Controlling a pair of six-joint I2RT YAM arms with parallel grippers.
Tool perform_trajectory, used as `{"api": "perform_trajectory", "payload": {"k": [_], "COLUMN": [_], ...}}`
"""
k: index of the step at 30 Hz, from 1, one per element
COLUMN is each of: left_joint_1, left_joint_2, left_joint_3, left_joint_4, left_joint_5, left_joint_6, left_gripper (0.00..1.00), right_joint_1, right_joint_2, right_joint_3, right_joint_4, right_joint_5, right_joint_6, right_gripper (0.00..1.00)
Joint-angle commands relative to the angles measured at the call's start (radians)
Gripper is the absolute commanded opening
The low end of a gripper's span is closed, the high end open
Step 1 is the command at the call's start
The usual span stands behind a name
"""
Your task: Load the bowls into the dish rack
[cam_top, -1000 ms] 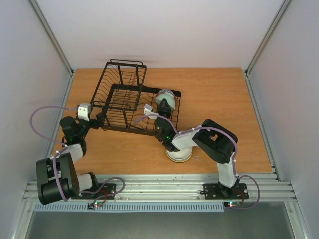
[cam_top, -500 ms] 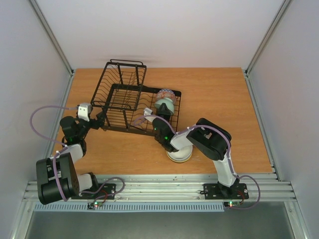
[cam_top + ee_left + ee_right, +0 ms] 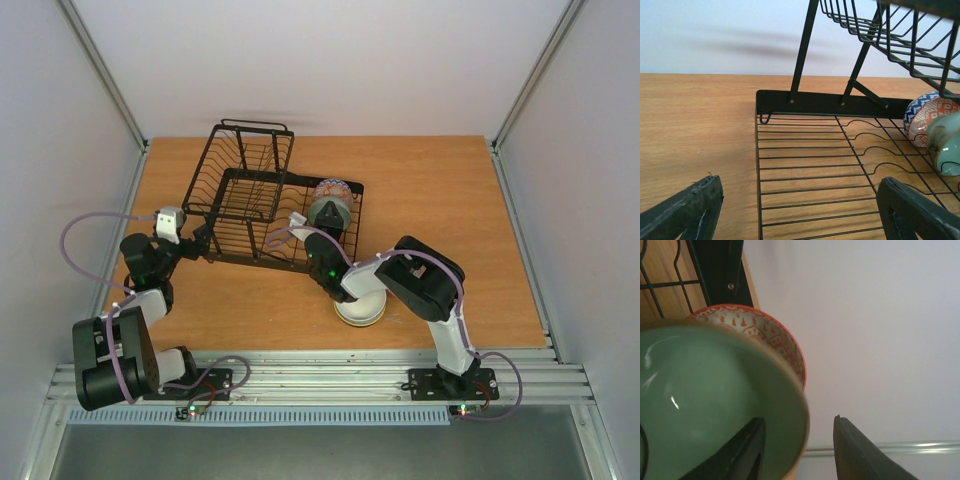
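Left gripper (image 3: 800, 182) is spread wide and is held well above the table (image 3: 440, 190) at the left end of the dish rack (image 3: 250, 205), its arm folded back on itself, fingers aimed along the rack's long axis, which runs left to right from the tall basket end. At the rack's right end the green bowl (image 3: 328, 213) stands on edge, mouth towards the near side, just before the patterned bowl (image 3: 333, 189), also on edge. Right gripper (image 3: 322, 228) reaches in from the near side, its arm low over the cream bowl (image 3: 362, 312) on the table, jaws parted astride the green rim, the outer finger clear of it.
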Motion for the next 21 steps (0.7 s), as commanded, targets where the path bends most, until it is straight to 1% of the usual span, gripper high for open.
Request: {"api": "perform_trajectory", "payload": {"k": [1, 3, 5, 9, 13, 15, 17, 18, 21], "left_joint_1": [-0.007, -0.007, -0.008, -0.008, -0.007, -0.008, -0.008, -0.007, -0.007], "left_joint_2": [0.010, 0.009, 0.009, 0.010, 0.012, 0.012, 0.012, 0.012, 0.012], "left_joint_3": [0.006, 0.007, 0.007, 0.008, 0.008, 0.008, 0.008, 0.008, 0.007], "left_joint_4": [0.050, 0.047, 0.046, 0.045, 0.045, 0.045, 0.045, 0.044, 0.043], "left_joint_5": [0.031, 0.031, 0.030, 0.029, 0.028, 0.028, 0.029, 0.028, 0.027], "left_joint_6": [0.016, 0.016, 0.042, 0.048, 0.048, 0.048, 0.049, 0.050, 0.050], "left_gripper": [0.85, 0.85, 0.85, 0.85, 0.85, 0.85, 0.85, 0.85, 0.85], "right_joint_1": [-0.004, -0.003, -0.002, 0.002, 0.020, 0.034, 0.047, 0.052, 0.052], "right_joint_2": [0.009, 0.007, 0.001, -0.024, -0.076, -0.128, -0.207, -0.260, -0.440], "right_joint_3": [0.024, 0.021, 0.018, 0.004, -0.014, -0.027, -0.051, -0.062, -0.060], "right_joint_4": [0.016, 0.025, 0.033, 0.064, 0.141, 0.104, -0.015, -0.123, -0.565], "right_joint_5": [0.009, 0.011, 0.015, 0.026, 0.045, 0.048, 0.043, 0.033, -0.037], "right_joint_6": [0.034, 0.039, 0.042, 0.025, -0.026, 0.007, 0.124, 0.217, 0.589], "right_gripper": [0.45, 0.51, 0.55, 0.58, 0.60, 0.60, 0.60, 0.61, 0.61]}}
